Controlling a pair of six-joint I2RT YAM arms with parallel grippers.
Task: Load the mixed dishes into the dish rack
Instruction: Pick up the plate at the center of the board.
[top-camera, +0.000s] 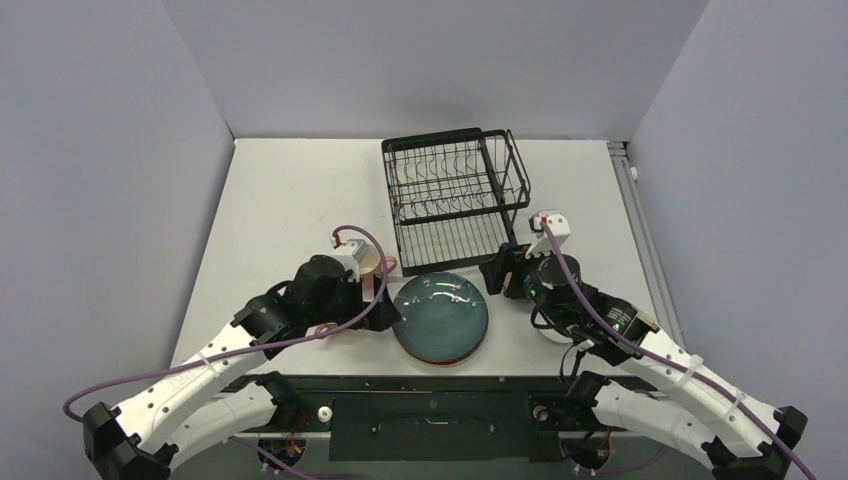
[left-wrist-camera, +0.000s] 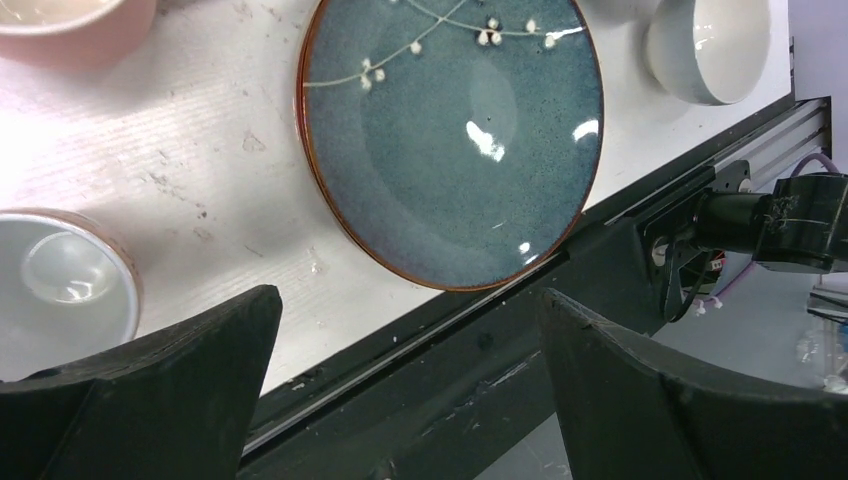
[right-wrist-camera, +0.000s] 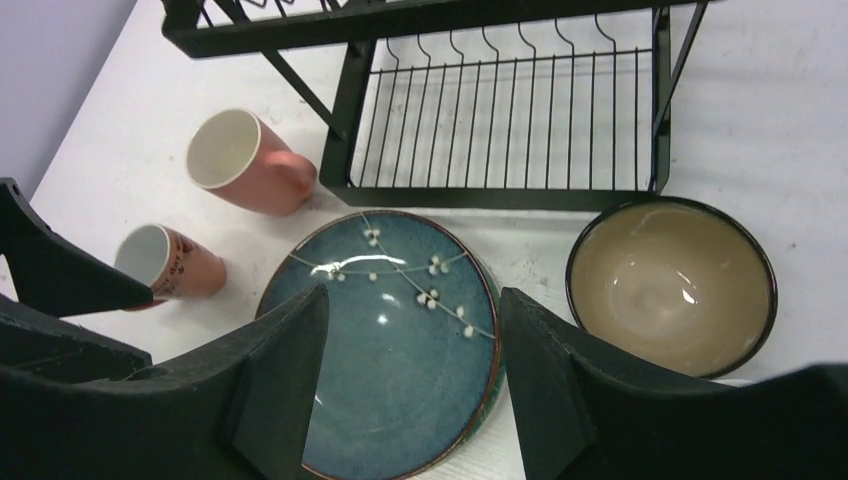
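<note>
A dark teal plate (top-camera: 441, 317) with a white blossom twig lies at the table's near edge, and another plate's rim shows under it. The black wire dish rack (top-camera: 455, 195) stands behind it with nothing in it. My left gripper (top-camera: 385, 312) is open and empty, just left of the plate (left-wrist-camera: 450, 140). My right gripper (top-camera: 497, 272) is open and empty, hovering over the plate's (right-wrist-camera: 390, 340) right rear. The right wrist view shows the pink mug (right-wrist-camera: 245, 160) lying on its side, the orange mug with a white inside and the brown bowl (right-wrist-camera: 670, 285). A small white bowl (left-wrist-camera: 708, 45) shows in the left wrist view.
The rack's flat grid tray (right-wrist-camera: 500, 120) faces the plate. The table's near edge with its black rail (left-wrist-camera: 480, 330) runs right under the left gripper (left-wrist-camera: 408, 300). Grey walls close in the table on three sides.
</note>
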